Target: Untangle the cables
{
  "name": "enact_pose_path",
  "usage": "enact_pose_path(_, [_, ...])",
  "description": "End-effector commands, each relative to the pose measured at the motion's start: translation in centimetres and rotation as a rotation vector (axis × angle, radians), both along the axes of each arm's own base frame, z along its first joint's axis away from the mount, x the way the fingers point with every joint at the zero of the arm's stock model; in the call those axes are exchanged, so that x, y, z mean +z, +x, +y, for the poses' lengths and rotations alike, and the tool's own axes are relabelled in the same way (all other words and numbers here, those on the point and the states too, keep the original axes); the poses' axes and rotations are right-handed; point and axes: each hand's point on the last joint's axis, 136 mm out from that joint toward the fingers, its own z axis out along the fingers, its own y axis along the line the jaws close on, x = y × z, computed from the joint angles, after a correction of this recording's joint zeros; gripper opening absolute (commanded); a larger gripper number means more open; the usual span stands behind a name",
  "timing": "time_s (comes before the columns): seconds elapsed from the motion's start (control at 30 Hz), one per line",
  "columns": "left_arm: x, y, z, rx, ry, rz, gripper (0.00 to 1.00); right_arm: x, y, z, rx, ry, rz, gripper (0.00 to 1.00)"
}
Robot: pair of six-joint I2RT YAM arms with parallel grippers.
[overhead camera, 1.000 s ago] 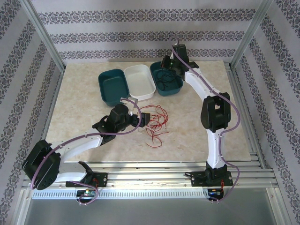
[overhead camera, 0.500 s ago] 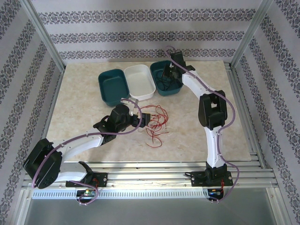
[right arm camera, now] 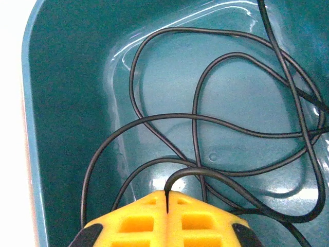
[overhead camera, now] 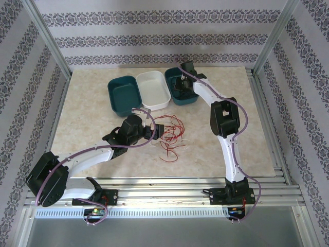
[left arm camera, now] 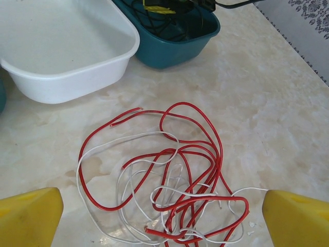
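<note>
Since a second ago the right arm has folded in toward the bins; the left arm is unchanged. The right gripper (right arm camera: 167, 198) sits low in the right teal bin (right arm camera: 67, 92), pads pressed together on a black cable (right arm camera: 169, 116) that loops over the bin floor. The red and white cables (left arm camera: 175, 154) lie knotted on the table (left arm camera: 267, 103), near the white bin (left arm camera: 67, 85), between the wide-spread fingers of the left gripper (left arm camera: 164, 221).
</note>
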Motion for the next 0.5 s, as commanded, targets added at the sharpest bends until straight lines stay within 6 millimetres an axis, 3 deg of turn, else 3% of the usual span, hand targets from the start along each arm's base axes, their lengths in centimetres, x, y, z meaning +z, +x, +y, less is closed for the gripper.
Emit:
enact_pose_path(0.0, [-0.8,0.3,0.9,0.047,0.018,0.033,0.99,0.5,-0.1,1.0,0.045,0.009,0.003,0.06])
enact_pose_path(0.2, [-1.1,0.5,1.2,0.072,0.008,0.049,0.99,4.5,-0.4,1.6,0.076,0.056,-0.045,0.31])
enact_pose_path(0.47, [-1.0,0.8,1.8,0.104,-0.004,0.06,0.99,10.5,-1.6,1.6,0.096,0.09,-0.129,0.42])
